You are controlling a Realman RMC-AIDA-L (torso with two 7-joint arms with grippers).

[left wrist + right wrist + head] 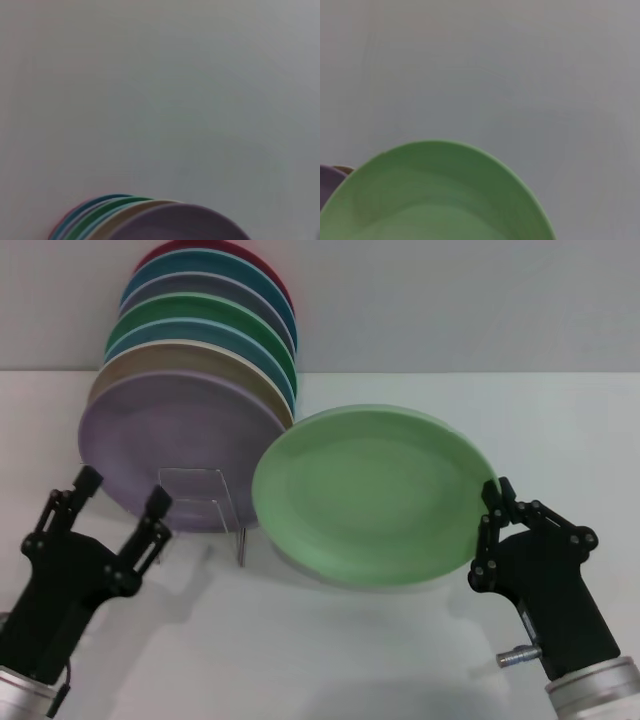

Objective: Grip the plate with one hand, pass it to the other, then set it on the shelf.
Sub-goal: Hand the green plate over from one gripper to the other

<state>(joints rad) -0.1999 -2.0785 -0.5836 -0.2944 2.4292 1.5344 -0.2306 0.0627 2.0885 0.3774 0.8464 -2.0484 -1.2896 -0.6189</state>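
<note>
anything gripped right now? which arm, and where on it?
The right gripper holds the pale green plate by its right-hand rim, tilted up off the table. The left gripper is open and holds nothing, in front of the purple plate.

The plate [370,495] is plain pale mint green, unpatterned. In the stack behind, the front plate [175,450] is lilac; then come beige, teal, emerald, grey-purple, blue and dark red rims. Both grippers are black with silver-grey wrists. The surface [300,640] is white.
</note>
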